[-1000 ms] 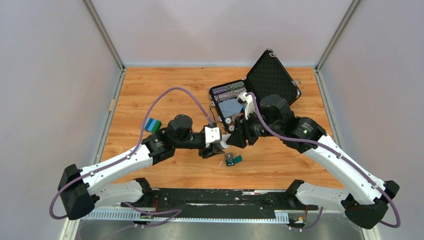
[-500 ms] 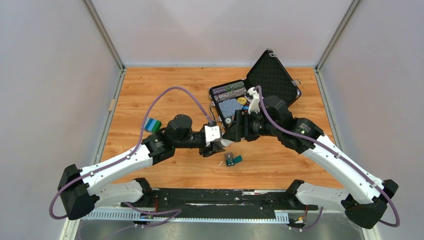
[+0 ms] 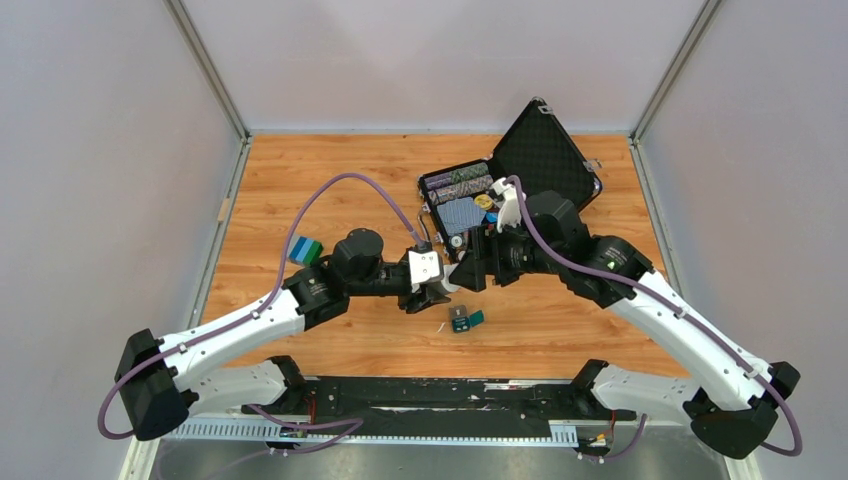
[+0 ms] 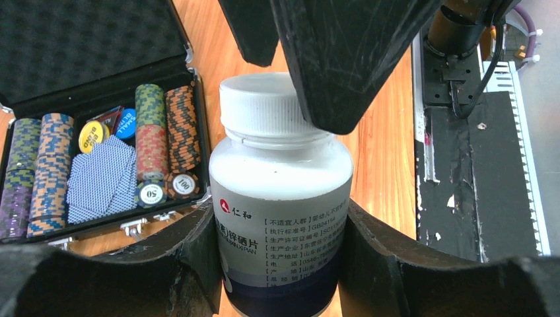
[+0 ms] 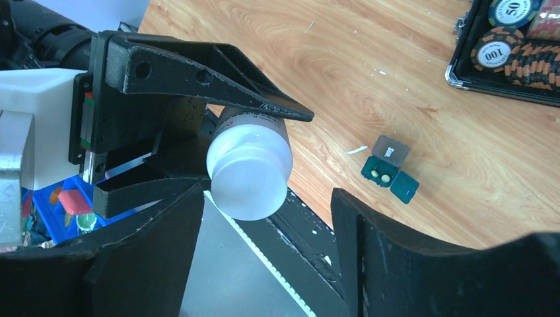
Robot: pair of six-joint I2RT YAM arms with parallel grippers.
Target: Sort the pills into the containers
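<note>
My left gripper is shut on a white pill bottle with a white cap and holds it above the table. My right gripper is open in front of the cap. In the right wrist view the cap lies between the spread fingers, nearer the left one. The container, a tiny dark-teal box, lies open on the wood just below both grippers. The right wrist view shows two pale pills in the container.
An open black chip case with chips and cards stands behind the grippers, its lid raised. A blue-green block lies at the left. A small white scrap lies beside the container. The black base rail runs along the near edge.
My right gripper opened wider and turned a little, staying close to the bottle. The left gripper and the bottle have not moved.
</note>
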